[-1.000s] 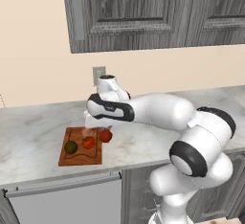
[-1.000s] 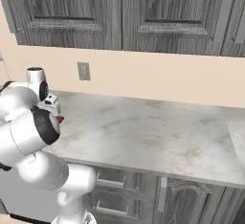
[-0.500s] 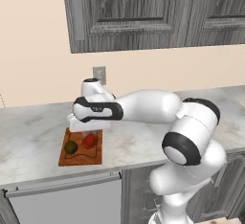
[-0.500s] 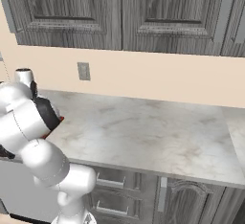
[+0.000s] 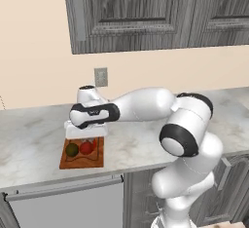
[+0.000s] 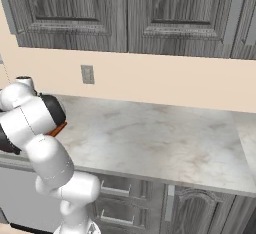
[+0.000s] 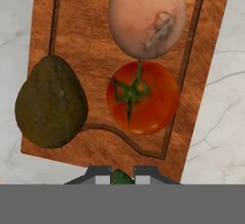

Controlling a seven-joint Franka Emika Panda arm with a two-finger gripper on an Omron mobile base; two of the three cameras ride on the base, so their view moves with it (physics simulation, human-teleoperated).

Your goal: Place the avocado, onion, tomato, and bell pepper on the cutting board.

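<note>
Crowding cutting board (image 7: 43,7), avocado (image 7: 50,103), tomato (image 7: 142,97), onion (image 7: 146,16)

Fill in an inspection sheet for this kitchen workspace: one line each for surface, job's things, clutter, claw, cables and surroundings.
Surface: marble counter.
Job's things: cutting board holds the avocado, tomato and onion, the last two touching. Something green sits between the claw's fingertips, likely the bell pepper.
Clutter: nothing seen.
Claw: claw shut on the green thing, above the board's near edge.
Cables: nothing seen.
Surroundings: grey wood cabinets overhead, wall outlet, drawers below the counter.
</note>
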